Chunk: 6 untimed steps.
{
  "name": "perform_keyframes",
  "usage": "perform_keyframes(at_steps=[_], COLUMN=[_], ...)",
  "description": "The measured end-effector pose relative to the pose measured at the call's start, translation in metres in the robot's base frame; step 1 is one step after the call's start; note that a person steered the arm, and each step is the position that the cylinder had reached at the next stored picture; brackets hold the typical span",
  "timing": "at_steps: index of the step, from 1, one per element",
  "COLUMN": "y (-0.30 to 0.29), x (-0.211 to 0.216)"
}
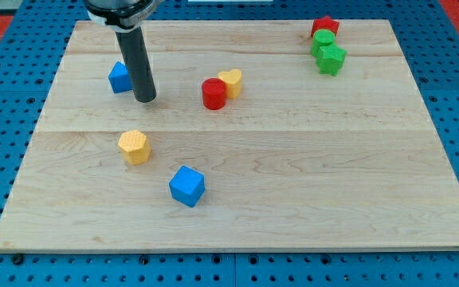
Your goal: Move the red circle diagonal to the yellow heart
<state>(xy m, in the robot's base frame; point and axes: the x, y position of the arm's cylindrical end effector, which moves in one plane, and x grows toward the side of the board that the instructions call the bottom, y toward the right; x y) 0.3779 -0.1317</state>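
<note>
The red circle (213,93) stands near the board's middle, toward the view's top. It touches the yellow heart (231,82), which sits just up and to its right. My tip (145,99) rests on the board well to the left of the red circle, about a block's width from it and more. The tip is right beside a blue block (119,77), at that block's lower right. The dark rod rises from the tip to the view's top edge.
A yellow hexagon (135,147) and a blue cube (186,186) lie below my tip. At the top right a red star (325,26), a green circle (323,41) and a green star (331,58) cluster together. The wooden board (293,159) sits on a blue perforated surface.
</note>
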Motion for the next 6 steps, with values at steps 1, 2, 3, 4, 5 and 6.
perform_keyframes(at_steps=[1,2,3,4,5,6], y=[0.000,-0.023,-0.002,0.082,0.129,0.085], x=[0.000,0.027,0.034,0.034,0.024,-0.008])
